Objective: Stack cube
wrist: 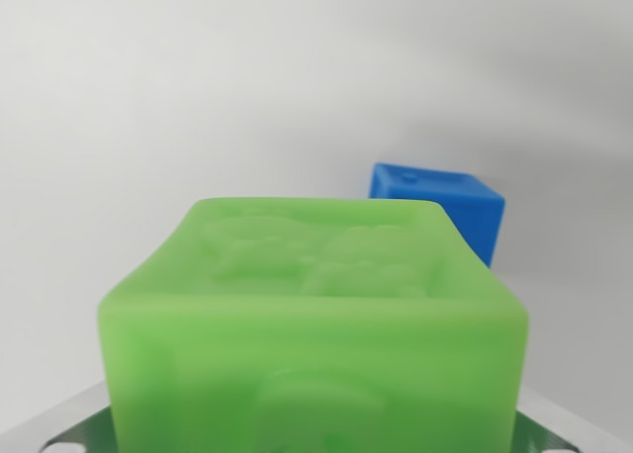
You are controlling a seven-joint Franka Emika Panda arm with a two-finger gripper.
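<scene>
A green cube point(315, 315) with a raised pattern on its top fills the lower half of the wrist view, very close to the camera. It sits between my gripper point(315, 438), whose metal fingers point(61, 428) show only as slivers at the bottom corners, pressed against the cube's sides. Behind it, towards the wrist view's right, a smaller-looking blue cube point(450, 204) rests on the white surface, its lower left part hidden by the green cube.
A plain white surface point(148, 107) spreads around and behind both cubes. A soft shadow lies to the right of the blue cube.
</scene>
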